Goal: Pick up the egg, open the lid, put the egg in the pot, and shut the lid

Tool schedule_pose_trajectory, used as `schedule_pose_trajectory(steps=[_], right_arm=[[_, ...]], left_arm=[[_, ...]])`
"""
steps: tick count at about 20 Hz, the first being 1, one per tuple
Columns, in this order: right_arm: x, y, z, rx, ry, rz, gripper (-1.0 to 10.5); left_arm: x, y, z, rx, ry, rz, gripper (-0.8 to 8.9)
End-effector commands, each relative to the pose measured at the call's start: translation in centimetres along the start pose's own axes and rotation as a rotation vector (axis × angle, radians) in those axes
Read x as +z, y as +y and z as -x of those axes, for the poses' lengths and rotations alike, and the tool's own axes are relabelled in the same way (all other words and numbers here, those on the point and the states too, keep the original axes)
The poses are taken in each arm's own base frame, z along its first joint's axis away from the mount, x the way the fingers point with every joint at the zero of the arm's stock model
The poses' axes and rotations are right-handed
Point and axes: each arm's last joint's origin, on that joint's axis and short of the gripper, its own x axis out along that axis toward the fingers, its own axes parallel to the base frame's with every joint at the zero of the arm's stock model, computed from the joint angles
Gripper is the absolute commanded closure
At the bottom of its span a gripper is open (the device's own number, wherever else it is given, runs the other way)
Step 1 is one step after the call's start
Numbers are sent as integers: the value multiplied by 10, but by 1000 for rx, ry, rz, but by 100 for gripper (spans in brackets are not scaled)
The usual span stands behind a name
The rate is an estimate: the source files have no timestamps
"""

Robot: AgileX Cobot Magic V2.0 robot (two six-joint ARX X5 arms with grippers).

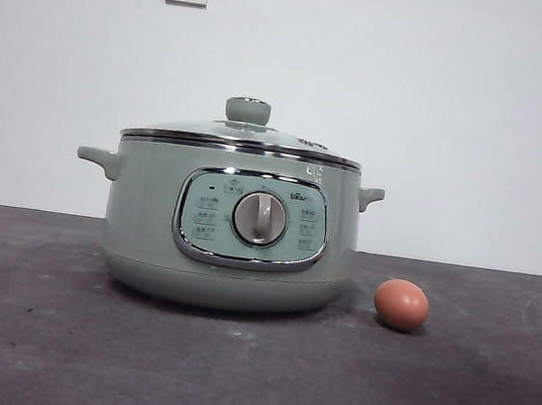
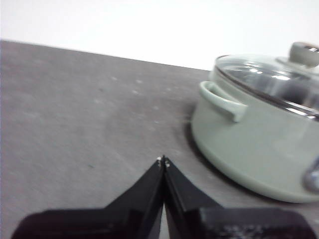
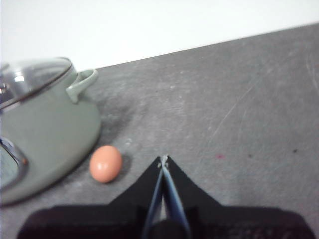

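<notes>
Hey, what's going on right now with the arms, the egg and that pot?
Left end effector and right end effector shut, empty. Egg on table beside pot. Lid on. Nothing in the way.

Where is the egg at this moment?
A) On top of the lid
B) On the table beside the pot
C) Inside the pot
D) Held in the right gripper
B: the egg lies on the table beside the pot, whose lid is on; both grippers are shut and empty.

A sage-green pot (image 1: 231, 227) stood upright on the bench (image 1: 24, 330), its dial facing forward. The glass lid (image 1: 244, 135) sat closed on it. A brown-orange egg (image 1: 400, 304) lay just beside the pot's base.
</notes>
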Motion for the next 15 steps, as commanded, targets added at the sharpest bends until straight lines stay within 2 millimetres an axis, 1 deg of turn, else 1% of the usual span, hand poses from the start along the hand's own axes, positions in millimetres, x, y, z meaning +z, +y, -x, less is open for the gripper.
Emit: schedule_pose_trajectory(steps=[1,6,10,15], right_arm=[[14,4,4,16,-46,-93,958],[37,10,10,21,-42,-107,958],[58,16,13,49,42,-108,958],[95,27,14,117,191,-13,958]], left_arm=[[9,-4,4,-61,-1,96,820],[30,-14,12,-181,-2,115,819],[48,-20,18,-188,12,116,820],[71,-28,20,-276,79,77,819]])
